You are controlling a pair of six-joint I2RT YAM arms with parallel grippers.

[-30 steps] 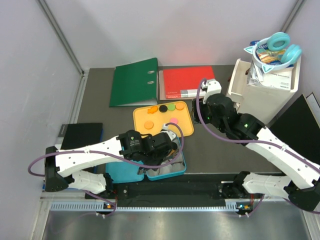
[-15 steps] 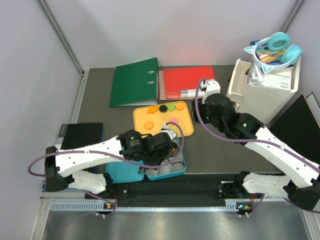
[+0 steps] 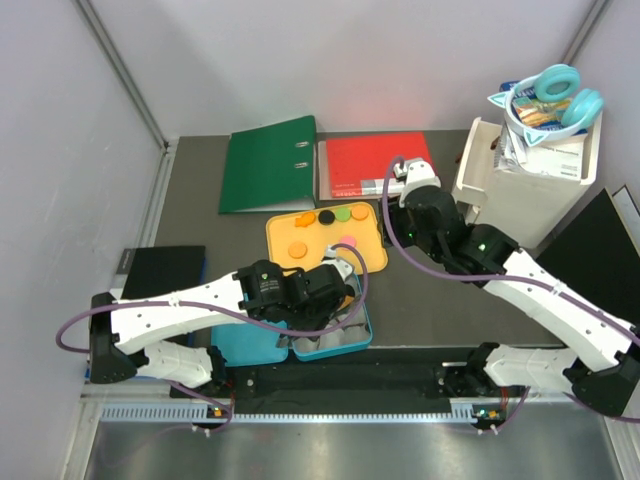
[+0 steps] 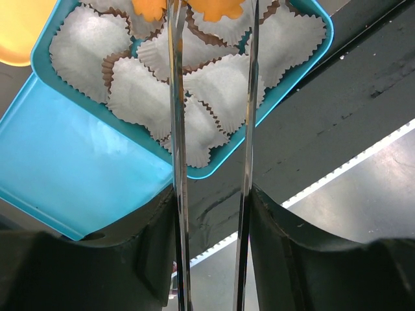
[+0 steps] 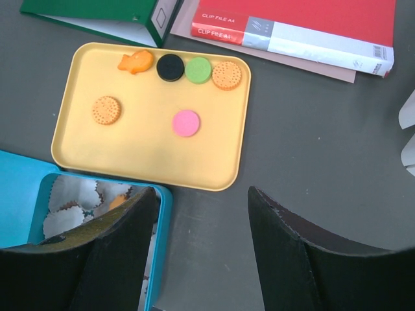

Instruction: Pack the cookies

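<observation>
Several cookies lie on the yellow tray [image 5: 130, 162]: an orange fish shape [image 5: 136, 61], black [image 5: 170, 67], green [image 5: 198, 70], pink [image 5: 186, 123] and two orange rounds [image 5: 226, 75] [image 5: 106, 110]. My left gripper [image 4: 213, 6] carries two long metal blades over the teal tin [image 4: 305, 58], which is full of white paper cups. The blades stand apart with an orange cookie [image 4: 217, 9] lying between their tips, a thin gap on each side. A second orange cookie [image 4: 150, 8] lies just left of it. My right gripper [image 5: 202, 194] hangs open and empty above the bare table by the tray's near right corner.
The tin's teal lid [image 3: 245, 345] lies to its left. A green binder [image 3: 268, 165] and a red file [image 3: 372, 165] lie behind the tray. At the back right is a white box [image 3: 535, 150] with headphones on top. A black pad [image 3: 165, 270] lies at the left.
The right arm has swung a little to the left, toward the tray. The left gripper's blades have parted slightly over the tin.
</observation>
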